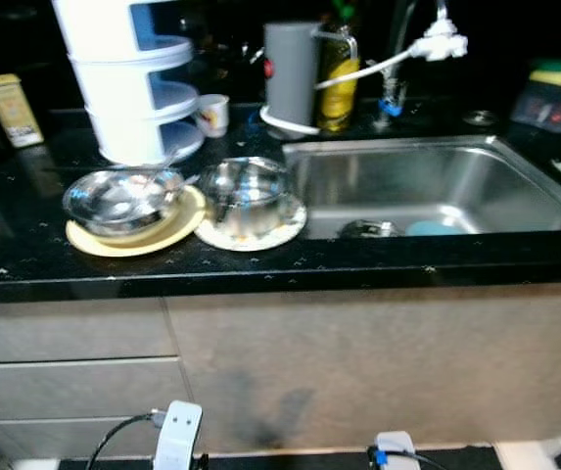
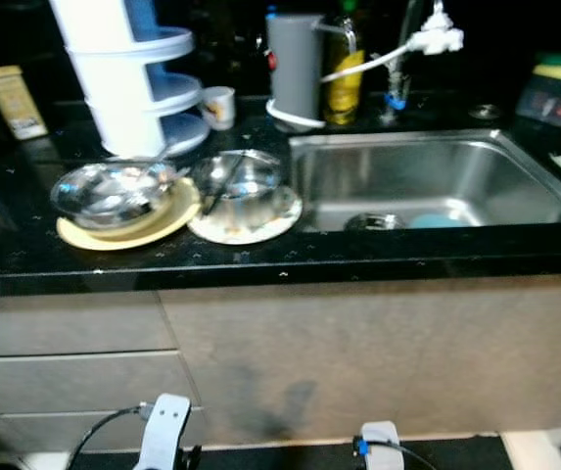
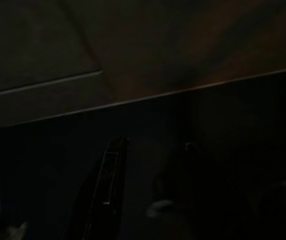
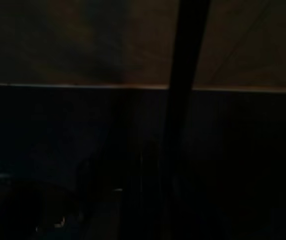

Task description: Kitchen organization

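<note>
Left eye view shows 2 steel bowls (image 1: 123,199) on plates mid-left, a spoon handle slanting toward the upper right, both arms idle at the bottom edge, finger state unreadable.

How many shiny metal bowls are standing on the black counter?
2: one shiny metal bowl sits on the yellow plate, the other metal bowl on the patterned plate beside the sink. None seems hidden.
</note>
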Motion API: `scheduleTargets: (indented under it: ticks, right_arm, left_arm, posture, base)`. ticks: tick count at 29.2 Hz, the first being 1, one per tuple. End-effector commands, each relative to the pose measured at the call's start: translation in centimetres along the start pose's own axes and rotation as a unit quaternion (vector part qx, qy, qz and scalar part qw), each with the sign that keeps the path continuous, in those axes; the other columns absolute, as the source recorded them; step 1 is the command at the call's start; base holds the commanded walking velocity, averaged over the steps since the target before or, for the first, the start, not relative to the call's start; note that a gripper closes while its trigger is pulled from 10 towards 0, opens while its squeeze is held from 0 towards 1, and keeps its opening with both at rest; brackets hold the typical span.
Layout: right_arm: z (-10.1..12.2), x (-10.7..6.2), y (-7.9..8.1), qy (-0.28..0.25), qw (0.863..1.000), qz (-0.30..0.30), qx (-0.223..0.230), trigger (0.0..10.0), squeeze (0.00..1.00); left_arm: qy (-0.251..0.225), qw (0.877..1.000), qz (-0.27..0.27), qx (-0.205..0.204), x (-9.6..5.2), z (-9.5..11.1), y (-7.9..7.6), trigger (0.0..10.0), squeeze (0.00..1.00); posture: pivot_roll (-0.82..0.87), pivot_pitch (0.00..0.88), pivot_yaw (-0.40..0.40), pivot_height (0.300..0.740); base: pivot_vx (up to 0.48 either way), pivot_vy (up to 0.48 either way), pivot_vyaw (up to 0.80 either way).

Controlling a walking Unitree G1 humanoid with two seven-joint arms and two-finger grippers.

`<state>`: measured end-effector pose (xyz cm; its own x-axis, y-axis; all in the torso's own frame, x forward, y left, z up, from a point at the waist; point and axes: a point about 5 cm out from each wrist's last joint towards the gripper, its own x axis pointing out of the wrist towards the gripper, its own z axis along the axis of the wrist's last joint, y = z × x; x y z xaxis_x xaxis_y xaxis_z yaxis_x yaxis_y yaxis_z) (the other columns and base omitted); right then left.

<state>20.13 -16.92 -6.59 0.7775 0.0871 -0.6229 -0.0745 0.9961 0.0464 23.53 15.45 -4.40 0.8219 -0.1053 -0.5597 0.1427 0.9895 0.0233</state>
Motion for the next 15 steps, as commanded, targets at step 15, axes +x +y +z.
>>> scheduleTargets:
  ticks: [15]
  right_arm:
    - [-0.69, -0.15, 0.43, 0.014, 1.000, 0.009, 0.001, 10.0, 0.00]
  left_arm:
    - [0.011, 1.000, 0.001, -0.006, -0.19, -0.61, 0.07, 10.0, 0.00]
  posture:
    - [-0.07, 0.125, -0.013, 0.740]
  base:
    - [0.000, -0.480, 0.00]
